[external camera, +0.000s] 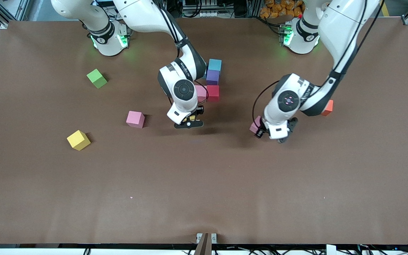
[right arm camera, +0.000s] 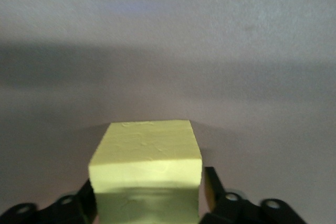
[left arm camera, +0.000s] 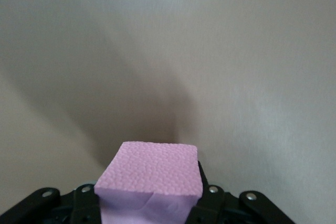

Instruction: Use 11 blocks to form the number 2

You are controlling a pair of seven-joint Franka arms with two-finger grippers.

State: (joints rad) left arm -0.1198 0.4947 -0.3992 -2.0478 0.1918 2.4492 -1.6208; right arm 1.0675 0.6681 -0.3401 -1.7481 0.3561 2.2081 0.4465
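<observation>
The left gripper (external camera: 274,136) is clamped on a small matte pink foam cube (left arm camera: 149,179). A pale yellow foam cube (right arm camera: 147,182) sits between the right gripper (external camera: 189,123) fingers; whether they grip it cannot be told.

A green cube (external camera: 97,78) sat on the brown table (external camera: 204,184), toward the right arm's end and far from the front camera. It stood turned at an angle to the table's edges, alone, well apart from anything else. At the table's near edge, about midway along, a small metal bracket (external camera: 206,240) was fixed. Orange items (external camera: 278,7) lay heaped past the table's far edge.
</observation>
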